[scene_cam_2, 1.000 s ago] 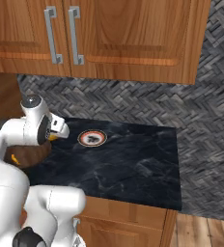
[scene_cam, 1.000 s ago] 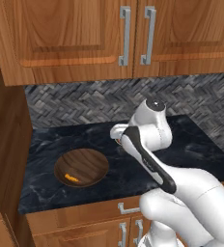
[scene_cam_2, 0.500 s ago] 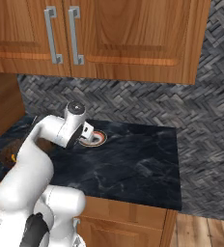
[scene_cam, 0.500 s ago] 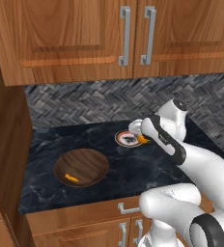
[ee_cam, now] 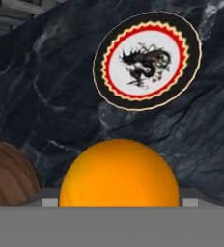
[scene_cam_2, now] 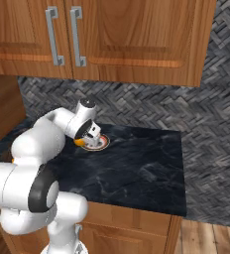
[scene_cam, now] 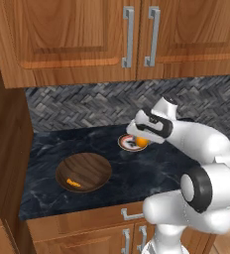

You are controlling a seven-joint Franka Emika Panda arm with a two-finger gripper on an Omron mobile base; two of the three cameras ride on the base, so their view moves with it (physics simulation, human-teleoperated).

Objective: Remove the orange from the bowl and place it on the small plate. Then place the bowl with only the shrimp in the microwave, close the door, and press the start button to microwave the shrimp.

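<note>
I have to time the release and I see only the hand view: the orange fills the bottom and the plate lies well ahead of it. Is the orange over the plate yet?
Observer: Not squarely. In the left base view the orange, held in the jaws of the gripper, shows against the right edge of the small plate. In the right base view it shows at the plate's left edge. So it probably hangs short of the centre, on the robot's side.
Operator: I see just a sliver of wood at my left. What is in the bowl?
Observer: In the left base view the bowl stands on the counter, apart from the plate, with one thing inside: the shrimp.
</note>
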